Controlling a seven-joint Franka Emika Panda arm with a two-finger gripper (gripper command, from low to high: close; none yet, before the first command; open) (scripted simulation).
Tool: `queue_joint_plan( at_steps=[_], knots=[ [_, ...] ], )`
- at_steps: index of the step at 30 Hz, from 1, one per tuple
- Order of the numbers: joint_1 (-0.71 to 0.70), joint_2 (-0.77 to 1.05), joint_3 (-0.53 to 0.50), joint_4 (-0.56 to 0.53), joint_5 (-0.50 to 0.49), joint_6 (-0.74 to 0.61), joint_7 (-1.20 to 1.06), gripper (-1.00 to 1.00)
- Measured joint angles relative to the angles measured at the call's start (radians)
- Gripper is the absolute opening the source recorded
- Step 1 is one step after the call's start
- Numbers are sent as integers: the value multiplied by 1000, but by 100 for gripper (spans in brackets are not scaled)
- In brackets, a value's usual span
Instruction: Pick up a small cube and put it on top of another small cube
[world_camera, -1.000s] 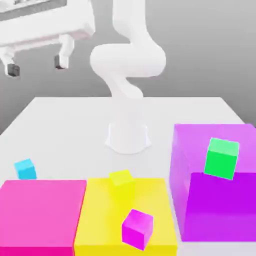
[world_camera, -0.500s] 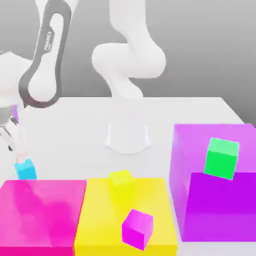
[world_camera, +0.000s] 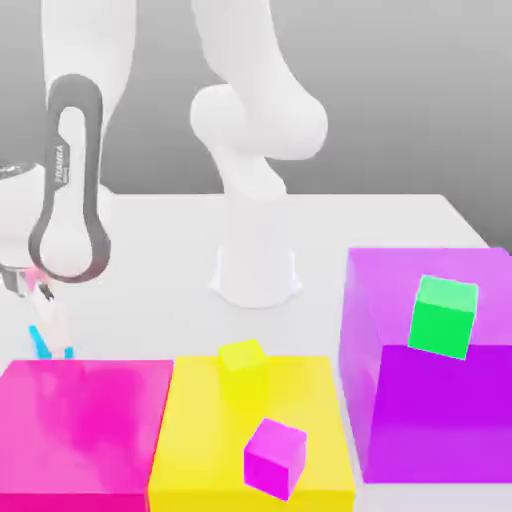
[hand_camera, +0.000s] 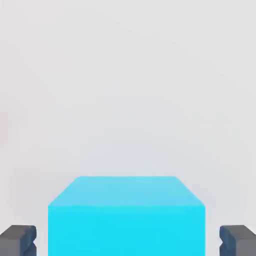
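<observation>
Sitting on the white table (world_camera: 150, 250) at the exterior view's left, just behind the big magenta block (world_camera: 80, 425), the small cyan cube (hand_camera: 126, 215) lies between the gripper (hand_camera: 126, 241) fingers (hand_camera: 17, 241), which flank its sides; whether they pinch it, I cannot tell.

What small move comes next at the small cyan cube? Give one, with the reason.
Probably a short straight lift: the gripper is down at the small plain cyan cube on the white table, and the large magenta block stands close beside, blocking low sideways travel.
</observation>
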Motion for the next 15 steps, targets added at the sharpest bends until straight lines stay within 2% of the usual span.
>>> queue_joint_plan(
  at_steps=[3,5,10,15],
  knots=[
    [-9,5,10,1,6,3,-4,-100],
    [23,-17,-29,-4,-29,-11,22,-100],
    [137,-114,-180,-32,-195,-71,146,-100],
    [200,-215,-283,-63,-377,-132,284,-100]
  ],
)
